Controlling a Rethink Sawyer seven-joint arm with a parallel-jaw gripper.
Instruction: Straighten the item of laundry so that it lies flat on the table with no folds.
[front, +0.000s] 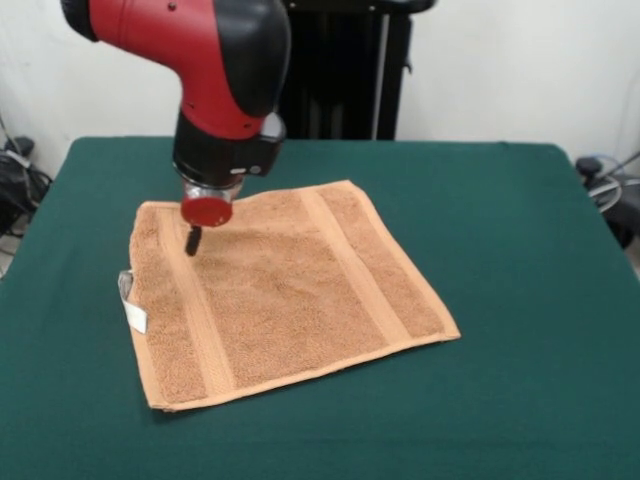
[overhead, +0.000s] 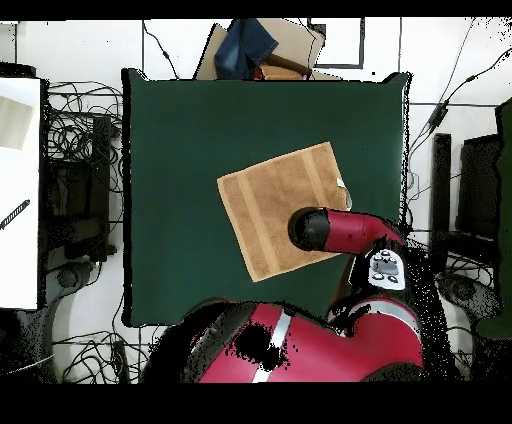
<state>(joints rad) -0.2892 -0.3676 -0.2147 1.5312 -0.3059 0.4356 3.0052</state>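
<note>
With the towel (front: 285, 290) lying almost flat near the middle of the table (front: 520, 260), the gripper (front: 193, 240) is hovering over its far corner, jaw opening impossible to tell, and dragging that corner risks bunching fresh folds into the cloth.

1 towel (front: 285, 290) | 2 woven bands | 1 tag (front: 131, 303) | 1 table (front: 520, 260) | 1 pincer (front: 193, 241)

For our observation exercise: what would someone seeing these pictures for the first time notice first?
First, the red and black arm reaching down over the orange-tan towel, its gripper at the towel's far corner near one woven band. Next, the towel itself, spread nearly flat on the dark green table, its white loop tag sticking out from one edge.
</note>
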